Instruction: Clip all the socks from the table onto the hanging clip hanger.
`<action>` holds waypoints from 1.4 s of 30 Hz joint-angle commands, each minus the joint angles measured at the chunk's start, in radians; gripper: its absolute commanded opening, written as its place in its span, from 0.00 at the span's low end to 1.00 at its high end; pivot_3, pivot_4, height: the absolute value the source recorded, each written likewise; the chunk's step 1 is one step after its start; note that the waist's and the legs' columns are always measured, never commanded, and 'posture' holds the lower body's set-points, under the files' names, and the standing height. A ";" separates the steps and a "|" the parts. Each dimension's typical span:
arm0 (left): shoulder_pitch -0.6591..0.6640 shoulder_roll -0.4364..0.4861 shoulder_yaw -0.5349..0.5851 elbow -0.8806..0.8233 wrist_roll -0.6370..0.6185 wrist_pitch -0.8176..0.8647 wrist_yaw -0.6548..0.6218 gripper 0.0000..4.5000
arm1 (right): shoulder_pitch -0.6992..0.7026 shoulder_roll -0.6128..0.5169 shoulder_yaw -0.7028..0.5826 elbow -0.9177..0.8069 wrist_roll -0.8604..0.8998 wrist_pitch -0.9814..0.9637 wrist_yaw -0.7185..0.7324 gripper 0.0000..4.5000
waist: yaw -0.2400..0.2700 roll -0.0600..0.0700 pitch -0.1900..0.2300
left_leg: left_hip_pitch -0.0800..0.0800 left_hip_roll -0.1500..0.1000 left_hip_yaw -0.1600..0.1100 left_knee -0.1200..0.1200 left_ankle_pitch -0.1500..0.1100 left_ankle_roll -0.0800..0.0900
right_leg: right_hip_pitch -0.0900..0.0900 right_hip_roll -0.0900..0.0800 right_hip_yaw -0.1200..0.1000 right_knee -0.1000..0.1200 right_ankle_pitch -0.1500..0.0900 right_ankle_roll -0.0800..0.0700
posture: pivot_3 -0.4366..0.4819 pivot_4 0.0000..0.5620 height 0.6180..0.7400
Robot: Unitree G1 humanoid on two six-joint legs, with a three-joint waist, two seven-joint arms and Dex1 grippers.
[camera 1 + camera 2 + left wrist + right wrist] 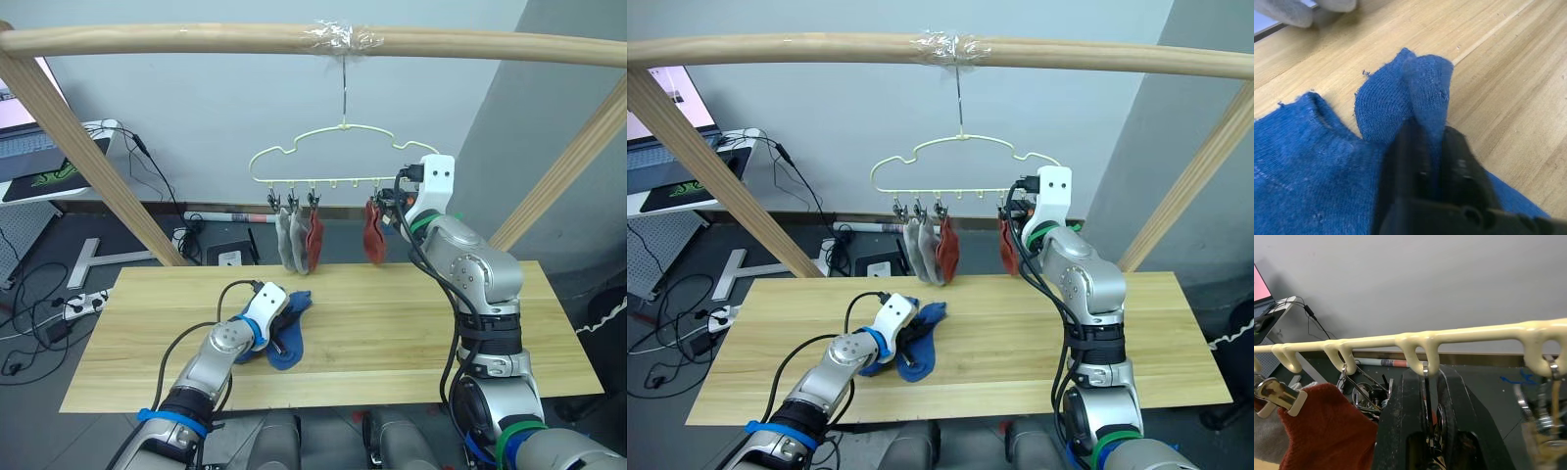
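Near the desk's (411, 323) left half, toward its middle, your left pincer (277, 328) is closed on a raised fold of one blue sock (1415, 93), pinched between its two black fingers; the second blue sock (1308, 166) lies touching it, under and beside the wrist. Up at the clip hanger (333, 157), which hangs from the wooden rail (196, 39), two grey socks (289, 240) and one rust-red sock (315, 238) hang from the left group of clips, and another rust-red sock (374, 233) hangs from the right group. Your right pincer (1426, 396) is closed around a metal clip (1425, 369) in that right group, fingers almost together with the clip between them. You look to be on the fifth sock: the next move calls for lifting the blue sock clear of its partner and carrying it up to that clip, cuff first. Room is good: the desk's right half and front edge are bare, but watch the hanging socks near the back edge and the slanted rail posts on both sides.
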 commanded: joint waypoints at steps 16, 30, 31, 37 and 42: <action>0.062 0.111 0.324 -0.589 -0.680 0.745 -0.245 0.00 | -0.031 0.016 -0.095 -0.016 0.094 0.098 -0.003 0.01 | -0.007 0.000 0.001 | -0.005 0.000 -0.001 -0.001 0.000 0.000 | -0.005 0.000 -0.002 -0.001 0.000 0.000 | 0.58 0.33 1.00; -0.005 0.058 0.092 -0.639 -0.266 -0.130 -0.301 0.00 | -0.210 0.119 -0.487 0.036 0.388 0.486 -0.221 0.01 | 0.003 0.001 0.001 | -0.010 0.000 -0.001 -0.003 0.000 0.000 | -0.009 0.000 -0.001 -0.003 -0.003 -0.005 | 0.57 0.33 1.00; -0.022 0.046 0.076 -0.612 -0.224 -0.178 -0.278 0.00 | -0.230 0.125 -0.520 0.039 0.404 0.520 -0.243 0.01 | 0.003 0.001 0.001 | -0.011 0.000 -0.001 -0.003 0.000 0.000 | -0.010 0.000 -0.001 -0.003 -0.002 -0.005 | 0.57 0.33 1.00; -0.084 -0.025 0.020 -0.491 -0.081 -0.274 -0.161 0.00 | -0.297 0.151 -0.613 0.020 0.431 0.639 -0.311 0.01 | -0.004 0.001 0.001 | -0.015 0.000 0.000 -0.004 0.000 0.001 | -0.015 0.000 -0.001 -0.002 -0.001 -0.002 | 0.54 0.34 1.00; -0.127 -0.066 -0.001 -0.430 -0.009 -0.299 -0.089 0.00 | -0.316 0.180 -0.651 -0.011 0.422 0.695 -0.334 0.01 | -0.006 0.001 0.001 | -0.016 0.000 0.000 -0.004 -0.001 0.001 | -0.015 0.000 -0.001 -0.002 -0.001 -0.001 | 0.53 0.34 1.00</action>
